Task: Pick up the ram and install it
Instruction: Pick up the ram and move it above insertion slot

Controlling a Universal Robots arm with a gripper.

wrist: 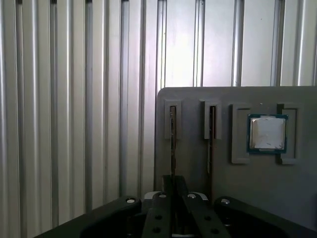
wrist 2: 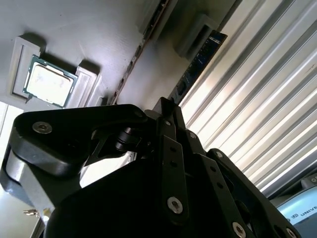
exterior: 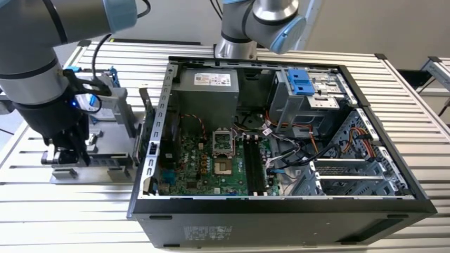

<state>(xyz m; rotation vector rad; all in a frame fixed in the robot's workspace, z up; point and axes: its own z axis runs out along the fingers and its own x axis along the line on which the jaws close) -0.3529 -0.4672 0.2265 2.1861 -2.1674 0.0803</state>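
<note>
Tool (wrist: 173,179) pinches ram (wrist: 172,139) above holder (wrist: 193,158), first wrist view; exterior view adds PC case (exterior: 281,211).

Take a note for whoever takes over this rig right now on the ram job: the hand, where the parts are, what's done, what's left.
Hand: low over the grey holder beside the open computer case, holding one ram stick. Open or shut: shut.
Parts: a second ram stick stands on edge in the neighbouring slot. The processor chip sits in its pocket on the same holder.
Done: one stick gripped and lifted out; the other is in the holder.
Left: carry to the case and install. The memory slots on the board look empty.
</note>
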